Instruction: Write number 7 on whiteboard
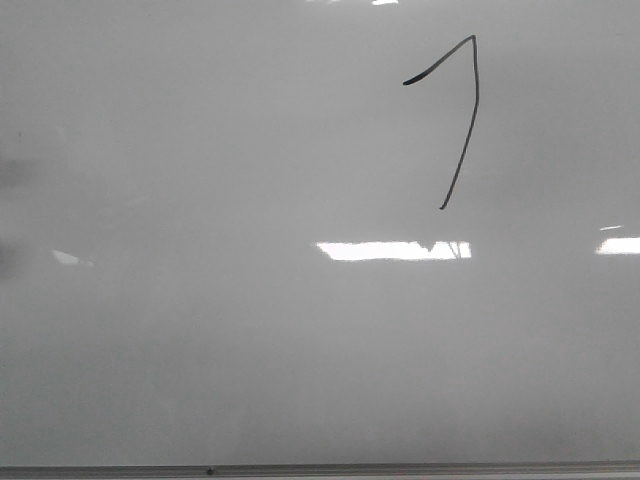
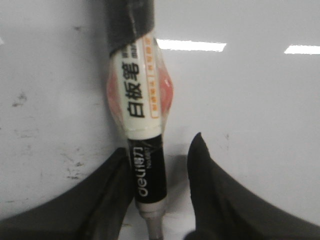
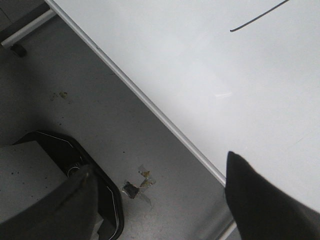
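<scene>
Drawn already on the whiteboard: the number 7, a thin black line in the upper right part of the front view, short slanted top stroke meeting a long, slightly bowed downstroke. Sits above a bright rectangular reflection and well clear of the grey frame strip along the near edge.

Left gripper with a whiteboard marker lying between its dark fingers: white label with printed characters, black band lower down, taped wrapping at the far end. Seems pressed against one finger, with a gap to the other; whether truly clamped cannot be told from this view (the contact points sit out of sight). Tip not visible either, and the marker is out of the front view, so touching the board or lifted cannot be said.

Right gripper spread wide, holding nothing, hanging over the board's edge where the frame strip crosses; the floor with a scrap of tape shows beyond, and the tail of the stroke appears at the corner.

Writing step apparently finished, both strokes being in place. Next, probably: drawing the marker further back or resting the arm, clear of the surface, so as not to smear or add a stray line.
</scene>
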Controlling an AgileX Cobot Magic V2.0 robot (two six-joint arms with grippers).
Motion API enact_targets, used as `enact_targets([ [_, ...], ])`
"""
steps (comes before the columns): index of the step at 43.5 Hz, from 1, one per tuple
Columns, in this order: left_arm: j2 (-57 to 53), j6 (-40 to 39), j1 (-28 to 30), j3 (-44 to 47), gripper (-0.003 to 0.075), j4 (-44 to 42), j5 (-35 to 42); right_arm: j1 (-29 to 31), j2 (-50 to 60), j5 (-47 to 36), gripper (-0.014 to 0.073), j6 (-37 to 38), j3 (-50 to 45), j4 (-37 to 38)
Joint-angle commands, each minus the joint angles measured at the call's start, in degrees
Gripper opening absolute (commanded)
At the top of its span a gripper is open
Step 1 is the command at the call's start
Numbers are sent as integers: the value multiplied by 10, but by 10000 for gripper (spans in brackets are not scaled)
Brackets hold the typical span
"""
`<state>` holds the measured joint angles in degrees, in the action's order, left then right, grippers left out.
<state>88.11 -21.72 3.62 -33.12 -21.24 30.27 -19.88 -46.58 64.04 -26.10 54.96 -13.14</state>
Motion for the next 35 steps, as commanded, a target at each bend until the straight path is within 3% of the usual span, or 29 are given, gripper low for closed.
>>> enact_targets([
  [1,0,-2,2,-34,374,21,13,4,5,-23,551,0,11,-7],
  [8,-40,-2,2,-61,505,21,-120,4,5,17,551,41,20,45],
  [17,-155,-2,-16,-87,512,3,-323,4,26,50,551,188,20,138],
  [30,-335,20,-151,-157,512,18,-654,4,118,-38,551,234,-39,147],
  [35,-385,23,-216,-172,512,41,-738,4,138,-49,551,237,-56,151],
])
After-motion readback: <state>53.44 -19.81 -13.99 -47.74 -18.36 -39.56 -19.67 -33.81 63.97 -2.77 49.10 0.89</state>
